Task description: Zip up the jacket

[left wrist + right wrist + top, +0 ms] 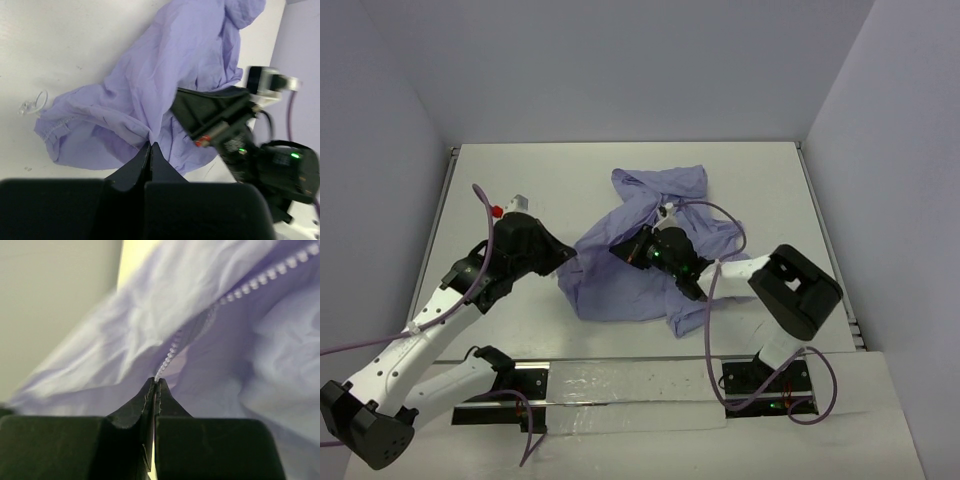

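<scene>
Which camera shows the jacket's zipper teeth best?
The right wrist camera. There the zipper's white teeth show close up, running right into the tips of the shut right claw. The top camera shows the whole crumpled jacket, but its teeth are too small to tell. The left wrist camera shows purple fabric, no teeth.

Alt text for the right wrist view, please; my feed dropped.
The right gripper has its jaws shut on the pale zipper teeth of the lavender jacket. The teeth run away to the upper right across crumpled fabric.

The jacket (610,285) is thin, matt, wrinkled cloth; its zipper teeth (250,287) look plastic.
</scene>
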Motion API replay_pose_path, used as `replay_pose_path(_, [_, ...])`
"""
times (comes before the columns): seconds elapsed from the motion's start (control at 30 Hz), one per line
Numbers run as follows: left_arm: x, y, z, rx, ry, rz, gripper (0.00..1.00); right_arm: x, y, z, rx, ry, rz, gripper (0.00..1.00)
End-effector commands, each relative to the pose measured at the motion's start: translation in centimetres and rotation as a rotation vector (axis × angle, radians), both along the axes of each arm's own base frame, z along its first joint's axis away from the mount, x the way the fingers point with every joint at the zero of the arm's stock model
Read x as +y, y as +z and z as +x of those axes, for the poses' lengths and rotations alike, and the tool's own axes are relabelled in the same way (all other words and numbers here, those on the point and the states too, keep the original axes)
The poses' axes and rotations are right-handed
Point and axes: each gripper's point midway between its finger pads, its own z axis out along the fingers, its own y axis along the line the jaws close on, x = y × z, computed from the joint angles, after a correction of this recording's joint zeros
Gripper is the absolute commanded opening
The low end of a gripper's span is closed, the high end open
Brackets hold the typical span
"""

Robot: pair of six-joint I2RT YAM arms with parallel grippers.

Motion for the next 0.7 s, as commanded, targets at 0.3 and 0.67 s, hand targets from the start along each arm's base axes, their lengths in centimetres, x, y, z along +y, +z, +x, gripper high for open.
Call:
replay_pose_path(0.3, [-0.6,-2.5,0.4,0.029,-0.056,0.055,0.03,-5.3,2.7,-2.1,-0.082,-0.037,-0.165,0.0])
replay_pose_path(0.67, [-3.7,-5.8,-1.1,0.032,-0.265,0.121,0.83,-9.8,1.7,-1.0,-0.031,-0.112,-0.387,0.0])
